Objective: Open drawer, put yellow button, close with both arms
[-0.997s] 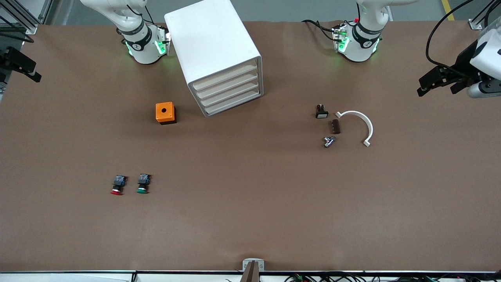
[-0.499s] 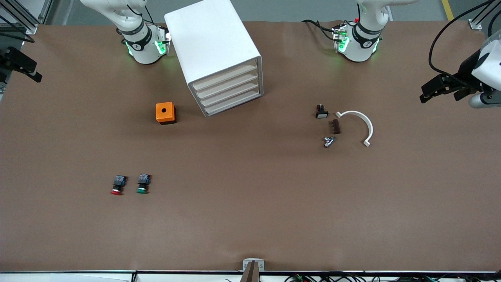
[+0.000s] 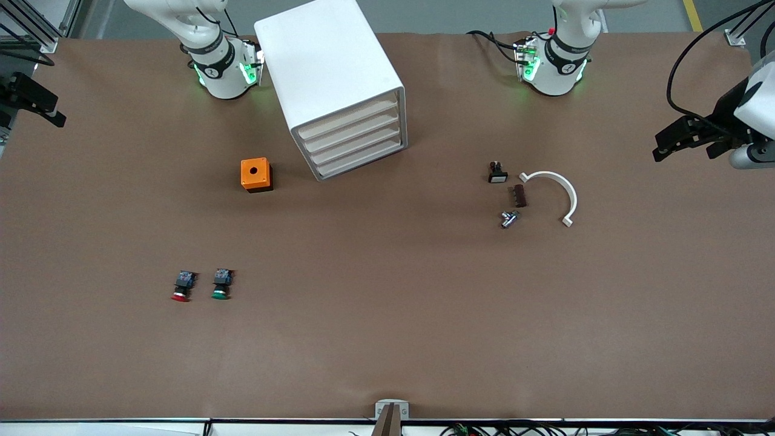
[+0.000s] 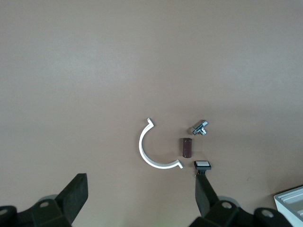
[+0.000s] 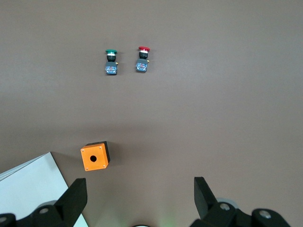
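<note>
Brown bench (image 3: 387,339) holds a white cabinet; its top drawer (image 3: 348,119) is shut. The yellow button lies by the cabinet. Left claw (image 3: 684,136) and right claw (image 3: 36,103) hang spread and empty at the bench ends. Next, I think, one must pull that drawer.

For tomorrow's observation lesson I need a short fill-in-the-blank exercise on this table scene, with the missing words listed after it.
1. All four drawers of the large white cabinet are ____.
2. The small yellow button has a round ____ in its top face.
3. Beside the red-capped push button lies one with a ____ cap.
4. The curved white plastic clip lies toward the ____ arm's end of the table.

Missing words: shut; hole; green; left
</note>
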